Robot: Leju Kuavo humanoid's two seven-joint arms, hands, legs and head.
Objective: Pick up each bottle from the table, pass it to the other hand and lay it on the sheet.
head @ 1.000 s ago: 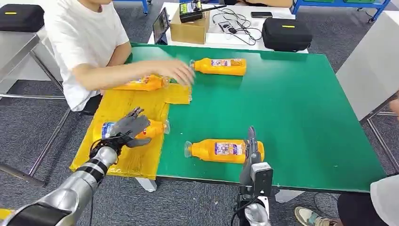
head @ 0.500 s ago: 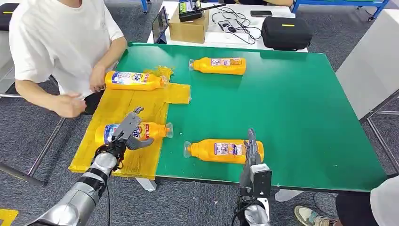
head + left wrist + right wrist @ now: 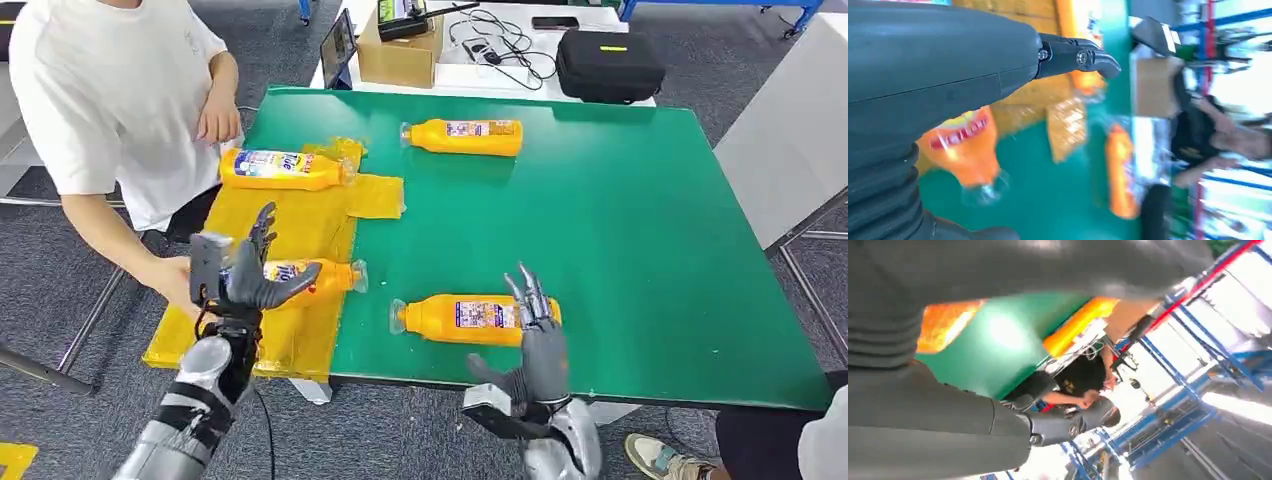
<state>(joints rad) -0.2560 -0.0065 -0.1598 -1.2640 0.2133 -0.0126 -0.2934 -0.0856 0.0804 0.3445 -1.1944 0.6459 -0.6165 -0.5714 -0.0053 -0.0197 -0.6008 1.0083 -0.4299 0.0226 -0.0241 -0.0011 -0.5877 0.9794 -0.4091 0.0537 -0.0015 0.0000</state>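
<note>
Three orange bottles and one more lie flat. One bottle (image 3: 310, 278) rests on the yellow sheet (image 3: 290, 215) near its front, and my left hand (image 3: 243, 275) stands just in front of it, fingers spread, holding nothing. In the left wrist view that bottle (image 3: 965, 150) lies beyond my left hand (image 3: 948, 75). A second bottle (image 3: 283, 170) lies at the sheet's far end. A third bottle (image 3: 470, 318) lies on the green table (image 3: 620, 230) near its front edge, with my right hand (image 3: 540, 340) upright and empty at its base end. The fourth bottle (image 3: 465, 137) lies at the back.
A person in a white shirt (image 3: 110, 90) stands at the table's left corner, one hand (image 3: 175, 280) low beside my left hand. Behind the table are a cardboard box (image 3: 400, 55), cables and a black case (image 3: 610, 65). A grey panel (image 3: 790, 140) stands to the right.
My left hand has lifted off the bottle on the sheet and turned upright. My right hand has turned by the front bottle. The person has drawn back from the far bottle.
</note>
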